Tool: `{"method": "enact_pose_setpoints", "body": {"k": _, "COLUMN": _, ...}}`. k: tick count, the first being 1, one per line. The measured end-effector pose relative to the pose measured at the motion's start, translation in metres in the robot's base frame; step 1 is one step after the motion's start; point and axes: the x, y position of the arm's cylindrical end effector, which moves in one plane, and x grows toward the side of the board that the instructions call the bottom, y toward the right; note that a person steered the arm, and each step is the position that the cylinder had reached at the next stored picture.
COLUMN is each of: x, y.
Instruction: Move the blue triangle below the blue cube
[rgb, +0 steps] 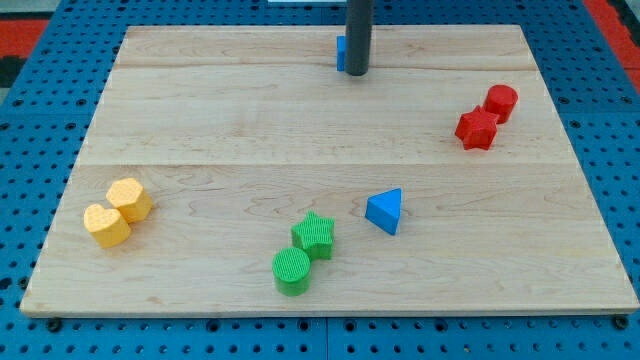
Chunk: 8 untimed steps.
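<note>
The blue triangle lies on the wooden board, a little right of centre toward the view's bottom. The blue cube sits near the board's top edge and is mostly hidden behind my rod. My tip rests on the board right against the cube's near side, far above the triangle.
A red star and a red cylinder touch at the right. A green star and a green cylinder sit left of the triangle. A yellow hexagon and a yellow heart sit at the left.
</note>
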Motion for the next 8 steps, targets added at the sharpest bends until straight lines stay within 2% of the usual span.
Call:
{"method": "enact_pose_setpoints", "body": {"k": 1, "x": -0.029, "y": -0.002}}
{"method": "enact_pose_setpoints", "body": {"k": 2, "x": -0.037, "y": -0.032}}
{"method": "enact_pose_setpoints", "body": {"k": 3, "x": 0.036, "y": 0.017}}
{"method": "enact_pose_setpoints", "body": {"k": 4, "x": 0.157, "y": 0.038}}
{"method": "enact_pose_setpoints", "body": {"k": 5, "x": 0.211, "y": 0.138}}
{"method": "enact_pose_setpoints", "body": {"k": 6, "x": 0.271, "y": 0.078}}
{"method": "enact_pose_setpoints", "body": {"k": 7, "x": 0.239, "y": 0.033}}
{"method": "enact_pose_setpoints", "body": {"k": 8, "x": 0.195, "y": -0.058}}
